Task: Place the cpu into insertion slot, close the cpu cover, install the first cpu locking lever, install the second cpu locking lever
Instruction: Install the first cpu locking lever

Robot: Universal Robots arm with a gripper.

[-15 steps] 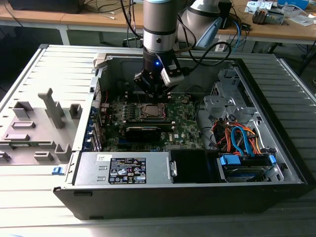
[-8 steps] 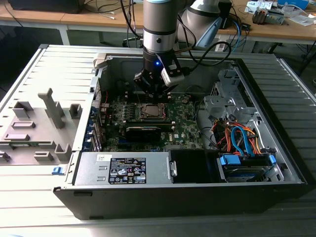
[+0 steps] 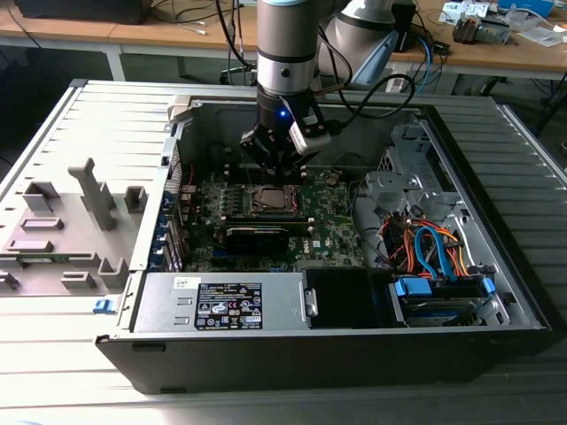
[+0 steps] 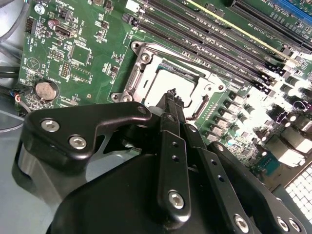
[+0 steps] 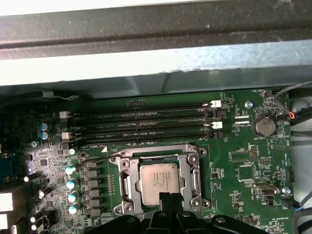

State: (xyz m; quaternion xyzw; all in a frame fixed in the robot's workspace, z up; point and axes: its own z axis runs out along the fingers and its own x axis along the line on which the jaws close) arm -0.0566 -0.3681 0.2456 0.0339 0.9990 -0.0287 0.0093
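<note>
Silver-grey cpu (image 5: 160,181) flat in insertion slot (image 5: 126,179); pincer (image 5: 168,196) narrow, prob. tips together, over cpu edge.

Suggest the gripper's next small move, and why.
Probably shift toward the lever and press it down. The cpu is seated and the cover looks flat around it. The gripper is shut at the cover's edge, and the lever seems unlatched.

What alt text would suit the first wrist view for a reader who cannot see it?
The cpu lies flat in the insertion slot on a green motherboard, with the black pincer closed, its tip at the chip's edge. Long black memory slots run between that slot and the grey case wall.
</note>
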